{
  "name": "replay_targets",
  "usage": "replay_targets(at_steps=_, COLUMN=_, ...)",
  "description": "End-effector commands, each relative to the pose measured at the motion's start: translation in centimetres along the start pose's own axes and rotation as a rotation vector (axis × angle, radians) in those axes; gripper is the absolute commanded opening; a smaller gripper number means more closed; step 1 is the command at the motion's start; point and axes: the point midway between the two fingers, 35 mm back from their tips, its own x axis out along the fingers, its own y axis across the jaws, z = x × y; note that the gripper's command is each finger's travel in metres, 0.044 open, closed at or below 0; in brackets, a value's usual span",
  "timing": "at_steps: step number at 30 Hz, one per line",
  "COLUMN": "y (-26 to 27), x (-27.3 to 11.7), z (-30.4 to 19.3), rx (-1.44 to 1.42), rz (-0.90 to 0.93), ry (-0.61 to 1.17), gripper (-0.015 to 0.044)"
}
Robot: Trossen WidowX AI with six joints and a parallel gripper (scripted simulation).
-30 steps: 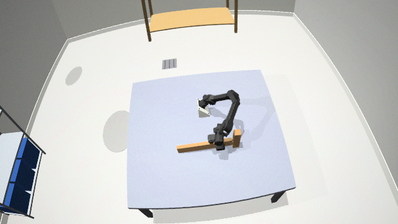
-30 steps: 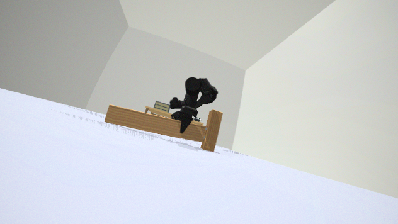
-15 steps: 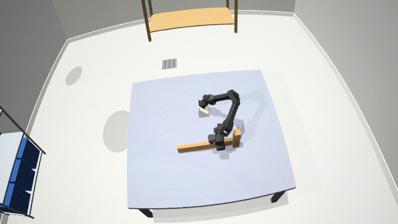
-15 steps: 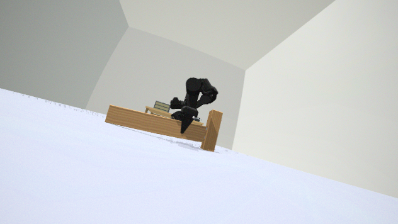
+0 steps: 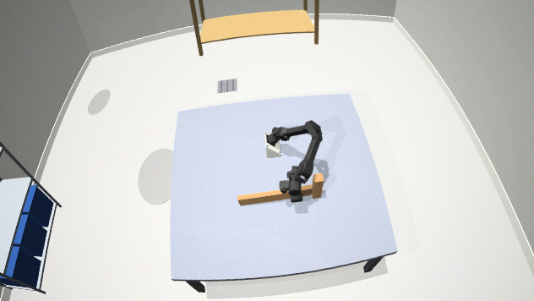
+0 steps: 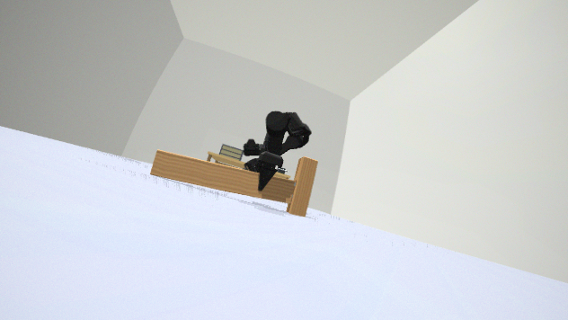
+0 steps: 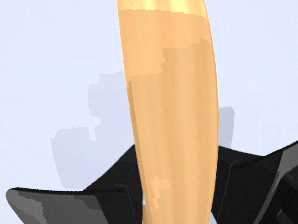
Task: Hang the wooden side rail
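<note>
Pale blue fills the flat tabletop [image 5: 220,237] [image 6: 180,261] [image 7: 40,40], with grey walls beyond. Across its middle runs the long, straight wooden side rail [image 5: 262,198] [image 6: 202,176] [image 7: 175,110], its far end toward nine o'clock in the top view and its hook end at three o'clock, just beside the upright wooden headboard post [image 5: 317,188] [image 6: 304,186]. Near that hook end, the black parallel-jaw gripper [image 5: 296,192] [image 6: 265,177] [image 7: 161,147] is closed on the rail, one finger on each side. From there the black jointed arm [image 5: 314,144] [image 6: 275,130] bends up toward twelve o'clock.

Seating the hooks appears to be the step in hand. Next, the rail's end probably needs easing down onto the pins, keeping the far end on the table; release should wait until both hooks sit.

Hooks, pins and slot cannot be made out, so whether they have engaged is uncertain. The gripper covers part of the rail, and the wrist view cuts off its ends.
</note>
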Motion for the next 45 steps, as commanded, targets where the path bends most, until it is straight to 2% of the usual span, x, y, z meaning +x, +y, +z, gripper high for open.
replay_targets(at_steps=1, y=0.07, x=-0.27, z=-0.16, rx=0.002, rz=0.008, ry=0.002, gripper=0.0000)
replay_targets(at_steps=45, y=0.18, x=0.11, z=-0.34, rx=0.002, rz=0.008, ry=0.002, gripper=0.0000)
